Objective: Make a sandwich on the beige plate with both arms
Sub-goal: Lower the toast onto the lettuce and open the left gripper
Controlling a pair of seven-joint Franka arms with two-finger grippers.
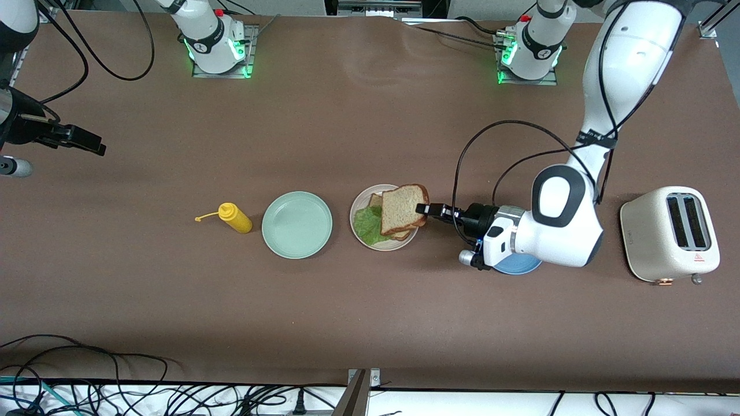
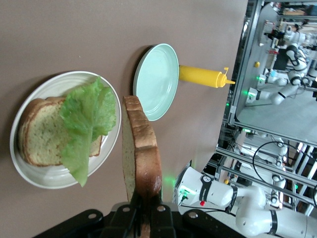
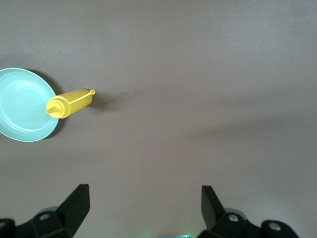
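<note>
Left hand (image 1: 426,209) pinches top bread slice (image 1: 403,209) over beige plate (image 1: 359,203); right hand (image 1: 87,140) wide, waiting. Lower flat, square over lettuce (image 1: 369,225) at plate's 8 o'clock, then release.

red triangle warning sign on toaster (image 1: 670,234), no readable text

I'm running a robotics lab: more white robot arms (image 2: 257,208) stand in metal framing (image 2: 237,99) nearby (cables (image 1: 115,393) trail along the table (image 1: 370,323) edge).
</note>
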